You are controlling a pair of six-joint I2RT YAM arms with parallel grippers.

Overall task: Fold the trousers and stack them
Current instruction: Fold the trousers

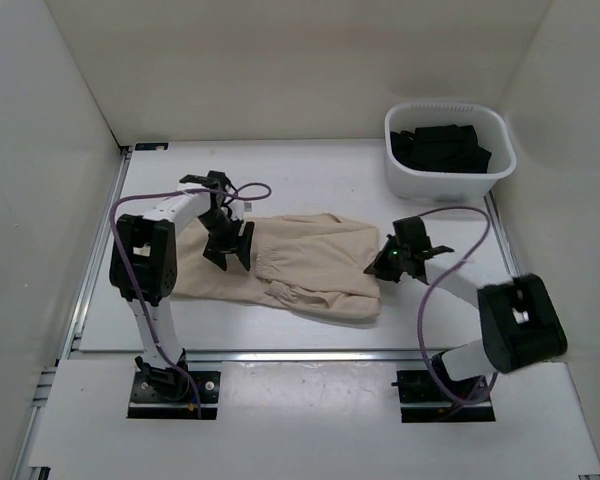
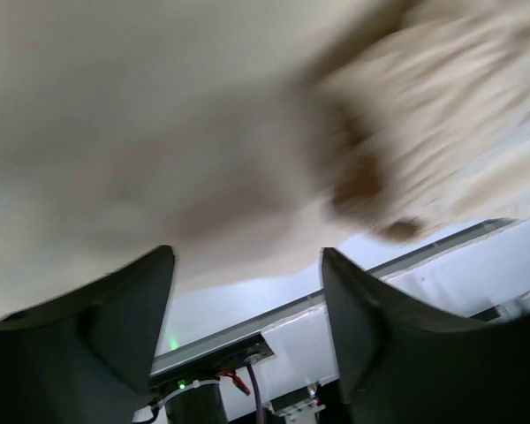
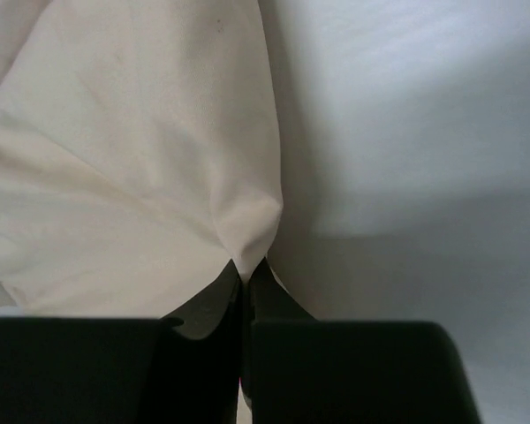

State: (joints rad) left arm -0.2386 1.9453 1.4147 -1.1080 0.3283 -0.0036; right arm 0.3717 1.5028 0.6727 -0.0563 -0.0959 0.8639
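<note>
The beige trousers lie bunched and partly folded across the middle of the white table, gathered leg cuffs near the middle. My left gripper hovers over their left part, its jaws open. In the left wrist view the blurred trousers fill the frame above the left gripper, with nothing between the two dark fingers. My right gripper sits at the cloth's right edge. In the right wrist view the right gripper is shut on a pinched corner of the trousers.
A white plastic bin holding dark folded clothes stands at the back right. White walls enclose the table on three sides. A metal rail runs along the table's near edge, with both arm bases just in front of it.
</note>
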